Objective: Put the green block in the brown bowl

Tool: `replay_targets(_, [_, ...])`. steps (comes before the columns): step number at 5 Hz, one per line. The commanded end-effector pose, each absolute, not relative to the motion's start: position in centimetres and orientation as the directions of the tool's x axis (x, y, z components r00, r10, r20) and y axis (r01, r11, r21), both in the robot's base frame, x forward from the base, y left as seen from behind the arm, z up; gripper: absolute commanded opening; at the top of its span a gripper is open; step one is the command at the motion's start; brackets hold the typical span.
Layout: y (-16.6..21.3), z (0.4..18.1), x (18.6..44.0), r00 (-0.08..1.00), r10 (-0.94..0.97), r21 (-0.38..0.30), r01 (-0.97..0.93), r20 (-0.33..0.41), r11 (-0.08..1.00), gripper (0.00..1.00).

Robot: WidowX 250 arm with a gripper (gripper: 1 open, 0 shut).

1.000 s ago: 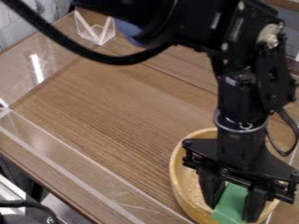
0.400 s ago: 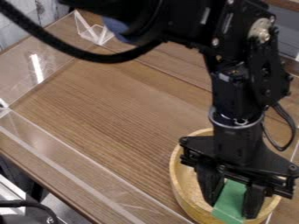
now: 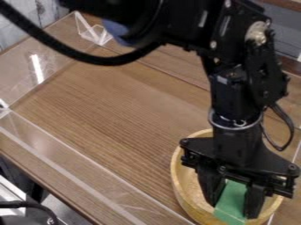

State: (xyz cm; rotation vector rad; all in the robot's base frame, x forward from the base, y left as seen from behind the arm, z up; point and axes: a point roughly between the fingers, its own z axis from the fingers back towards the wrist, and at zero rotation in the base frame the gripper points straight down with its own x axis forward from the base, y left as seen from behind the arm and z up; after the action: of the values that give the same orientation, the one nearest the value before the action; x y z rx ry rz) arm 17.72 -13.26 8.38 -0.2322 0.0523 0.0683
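The black, hard-edged tool (image 3: 240, 186) is clamped on the smooth, flat green block (image 3: 231, 201), which sits inside the round, pale wooden bowl (image 3: 188, 185). The bowl rests near the tabletop's closest edge. Beyond, the brown, wood-grained tabletop (image 3: 106, 110) stretches toward a white, open-framed object (image 3: 94, 32) at its far edge.
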Motion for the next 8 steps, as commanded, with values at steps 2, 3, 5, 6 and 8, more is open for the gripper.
replay_targets(2, [-13.2, 8.3, 18.4, 0.996, 0.082, -0.250, -0.090, -0.041, 0.964, 0.00])
replay_targets(3, [-13.2, 7.9, 18.6, 0.995, 0.088, -0.253, -0.096, -0.044, 0.963, 0.00])
replay_targets(5, [-13.2, 6.8, 18.9, 0.994, 0.101, -0.256, -0.111, -0.050, 0.960, 0.00])
replay_targets(6, [-13.1, 6.5, 19.1, 0.993, 0.109, -0.256, -0.119, -0.054, 0.959, 0.00])
replay_targets(8, [-13.1, 6.1, 19.4, 0.991, 0.121, -0.255, -0.134, -0.064, 0.958, 0.00])
